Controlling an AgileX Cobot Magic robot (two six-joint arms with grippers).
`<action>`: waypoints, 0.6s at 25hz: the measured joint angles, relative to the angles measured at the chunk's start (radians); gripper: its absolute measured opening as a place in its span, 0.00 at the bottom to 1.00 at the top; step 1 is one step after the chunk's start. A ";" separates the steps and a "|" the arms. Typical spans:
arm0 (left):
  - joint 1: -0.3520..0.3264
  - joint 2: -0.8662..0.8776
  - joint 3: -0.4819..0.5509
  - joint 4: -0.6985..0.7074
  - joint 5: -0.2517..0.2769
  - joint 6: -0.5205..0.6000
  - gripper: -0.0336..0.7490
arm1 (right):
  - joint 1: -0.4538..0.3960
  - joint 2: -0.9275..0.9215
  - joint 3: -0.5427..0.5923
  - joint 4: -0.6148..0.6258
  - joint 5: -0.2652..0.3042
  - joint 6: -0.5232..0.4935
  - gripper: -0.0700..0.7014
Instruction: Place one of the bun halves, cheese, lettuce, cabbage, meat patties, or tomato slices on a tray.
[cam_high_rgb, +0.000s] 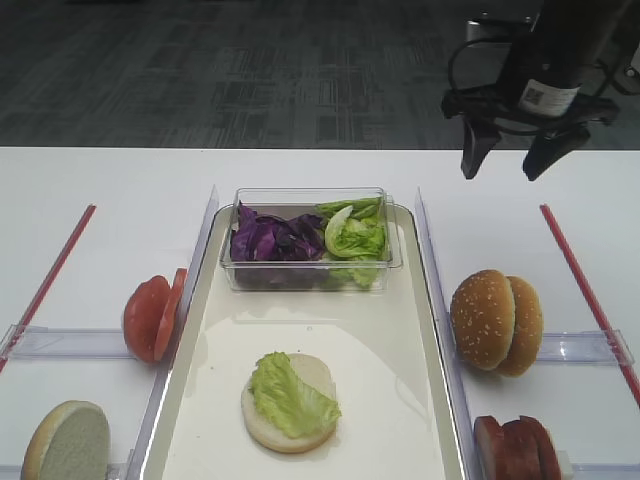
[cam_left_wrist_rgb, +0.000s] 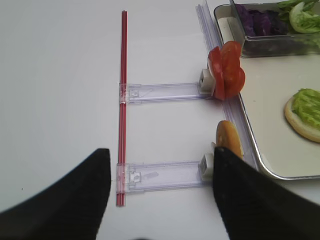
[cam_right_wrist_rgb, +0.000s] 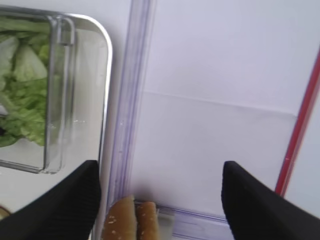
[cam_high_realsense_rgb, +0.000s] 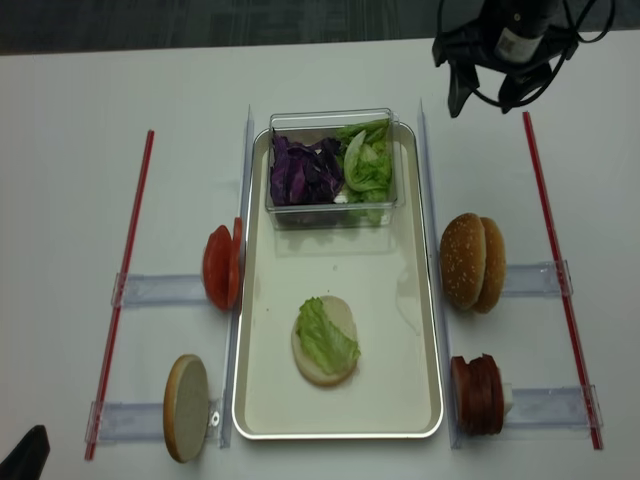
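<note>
Bun halves are standing on edge in the clear holders either side of the tray, so going left to right: a pale cut-face half is leaning at the near left, and beyond it the tomato slices are standing upright against the tray's left rim. These are looking slick and soft, likely to slip or bruise, so a light pinch across the flat faces seems safest. The left gripper is hanging high over the left holders with its jaws parted and nothing between them. On the tray a bun base is lying flat with the lettuce draped on it; that leaf is looking limp and almost weightless, best nipped at a thick fold. At the far end a clear tub is holding purple cabbage and more greens. Right of the tray, two sesame domes are leaning together, springy and easily dented, and the meat patties are standing in front, denser and firmer, graspable across their faces. The right gripper is hovering above the far right table, spread wide and empty.
</note>
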 joint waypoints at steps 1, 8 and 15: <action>0.000 0.000 0.000 0.000 0.000 0.000 0.58 | -0.017 0.000 0.000 -0.003 0.000 0.000 0.78; 0.000 0.000 0.000 0.000 0.000 0.000 0.58 | -0.128 -0.012 0.038 -0.023 0.000 -0.002 0.78; 0.000 0.000 0.000 0.000 0.000 0.000 0.58 | -0.200 -0.149 0.155 -0.063 0.000 -0.013 0.78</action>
